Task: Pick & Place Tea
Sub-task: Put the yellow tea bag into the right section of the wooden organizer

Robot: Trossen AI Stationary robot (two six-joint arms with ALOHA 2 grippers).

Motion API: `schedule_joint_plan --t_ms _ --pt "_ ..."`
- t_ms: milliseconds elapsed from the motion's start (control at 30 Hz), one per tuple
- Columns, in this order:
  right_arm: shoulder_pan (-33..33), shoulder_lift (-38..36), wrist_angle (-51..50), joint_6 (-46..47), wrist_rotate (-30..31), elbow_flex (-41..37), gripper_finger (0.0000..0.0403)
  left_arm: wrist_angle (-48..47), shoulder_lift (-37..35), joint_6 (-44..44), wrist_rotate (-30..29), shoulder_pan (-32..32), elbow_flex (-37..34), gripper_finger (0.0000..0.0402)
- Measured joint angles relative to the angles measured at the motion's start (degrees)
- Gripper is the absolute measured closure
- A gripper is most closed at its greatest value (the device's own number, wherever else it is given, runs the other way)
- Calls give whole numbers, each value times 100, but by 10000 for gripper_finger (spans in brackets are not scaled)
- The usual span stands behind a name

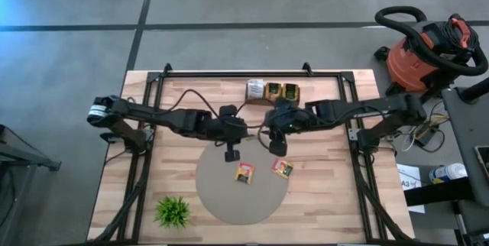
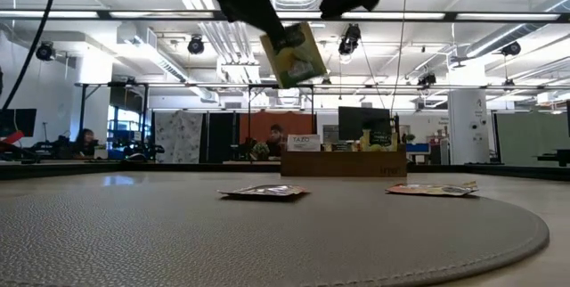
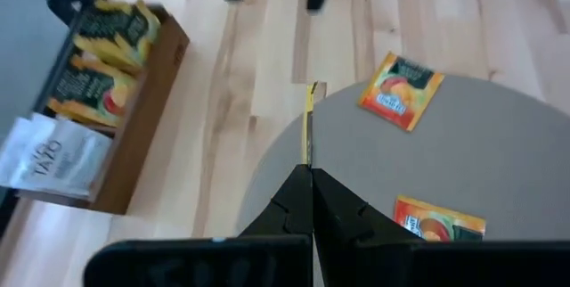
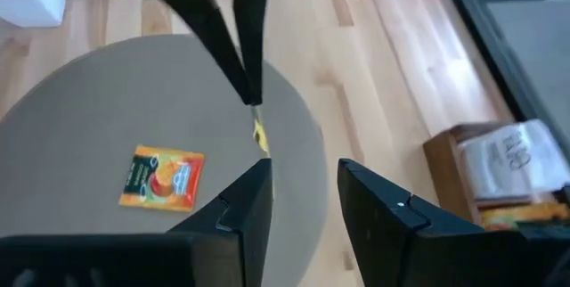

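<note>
Nearest, on the round grey mat [image 1: 221, 204]: one flat sachet [image 1: 244, 173] and another flat sachet [image 1: 283, 169], lying apart, one well inside the rim, the other at the rim.

Just above and behind them: a third, yellow sachet [image 2: 294, 53], hanging tilted and clear of the mat. Pinched by its upper part in the left jaws, which are clamped tight on it. Seen edge-on past both wrists, so the label side is hard to read.

Close beside it: the right jaws, standing apart with nothing between them, near the upper free corner of the hanging sachet. Cannot tell whether touching it.

Judged step: handing this sachet over from the left jaws to the right. To do it well:
- Keep the right jaws apart at first, so as not to snag the free edge.
- Aim for the upper free corner, to one side of the left jaws, not over them.
- Come in slowly until the free corner is between the right jaws, then close them on it.
- Release the left jaws only when the right ones hold it. Light and thin by the look of it, so likely to flutter or slide if let go from height.

Farther off, at the far edge of the surface: the wooden box [image 1: 273, 91] with more tea standing in it, next in line for picking.
</note>
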Motion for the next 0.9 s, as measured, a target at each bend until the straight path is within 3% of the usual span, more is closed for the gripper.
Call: schedule_joint_plan --t_ms 233,567,900 --pt "193 210 1 -172 277 258 273 38 -397 588 66 30 -1 401" --pt "165 257 -149 -938 280 434 273 187 -180 966 138 304 -10 401" --pt "50 235 -249 -1054 382 471 273 273 -165 1143 246 466 99 402"
